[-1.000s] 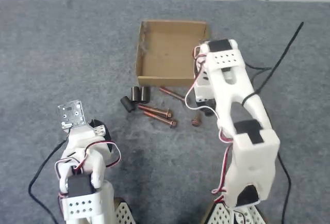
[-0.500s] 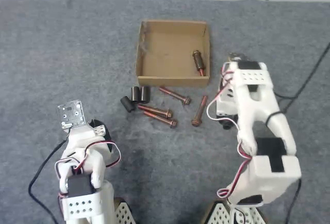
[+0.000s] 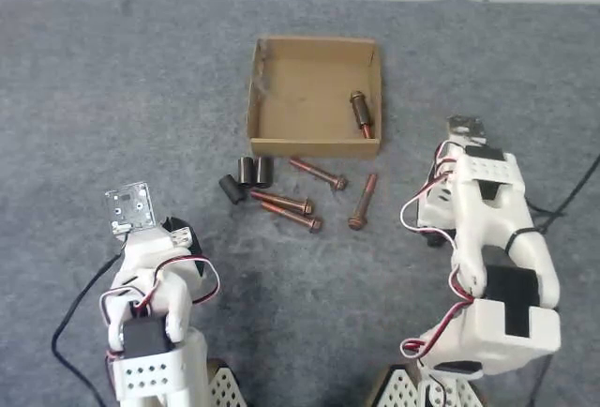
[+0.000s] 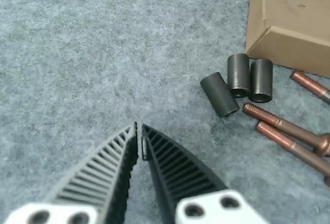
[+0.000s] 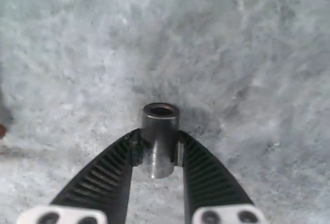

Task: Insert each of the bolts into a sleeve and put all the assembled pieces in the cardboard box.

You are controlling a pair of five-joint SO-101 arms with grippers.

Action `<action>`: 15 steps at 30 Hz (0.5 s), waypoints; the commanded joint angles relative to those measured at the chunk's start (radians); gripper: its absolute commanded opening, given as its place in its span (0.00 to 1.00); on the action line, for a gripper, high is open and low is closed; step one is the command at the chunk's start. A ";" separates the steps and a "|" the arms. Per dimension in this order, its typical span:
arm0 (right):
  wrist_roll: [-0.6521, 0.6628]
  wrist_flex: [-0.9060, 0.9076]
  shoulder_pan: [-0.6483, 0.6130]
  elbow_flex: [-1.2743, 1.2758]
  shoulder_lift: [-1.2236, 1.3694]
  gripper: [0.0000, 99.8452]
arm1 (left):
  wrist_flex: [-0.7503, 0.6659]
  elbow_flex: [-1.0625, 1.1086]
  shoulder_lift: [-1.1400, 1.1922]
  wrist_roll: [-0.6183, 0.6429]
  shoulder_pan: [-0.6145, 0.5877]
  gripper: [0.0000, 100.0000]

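The cardboard box (image 3: 281, 135) sits at the back centre, and a copper bolt (image 3: 361, 113) lies by its right wall. In front of the box, three black sleeves (image 3: 246, 174) lie together on the carpet, the same three sleeves (image 4: 238, 74) showing in the left wrist view. Several copper bolts (image 3: 292, 210) lie loose beside them, one bolt (image 3: 364, 201) further right. My right gripper (image 5: 158, 139) is opening around a black sleeve (image 5: 160, 123) on the carpet, and the right arm (image 3: 478, 219) is right of the bolts. My left gripper (image 4: 139, 128) is shut and empty, short of the sleeves.
Grey carpet covers the whole table. The left arm (image 3: 155, 276) stands at the front left with bare carpet around it. A box corner (image 4: 289, 38) and more bolts (image 4: 283, 126) lie beyond the left gripper.
The right arm has drawn back from over the box's right side toward the front right, uncovering the bolt in the box and one on the carpet. The left arm has not moved.
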 commanded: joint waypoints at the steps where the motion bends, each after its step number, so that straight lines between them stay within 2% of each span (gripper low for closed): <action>1: 0.032 -0.012 -0.002 -0.005 -0.071 0.08 | 0.003 -0.010 0.002 -0.011 0.003 0.01; 7: 0.032 -0.001 -0.002 -0.031 -0.082 0.07 | 0.002 -0.010 0.002 -0.011 0.003 0.01; 15: 0.031 0.122 0.001 -0.100 -0.084 0.07 | 0.000 -0.010 0.002 -0.011 0.003 0.01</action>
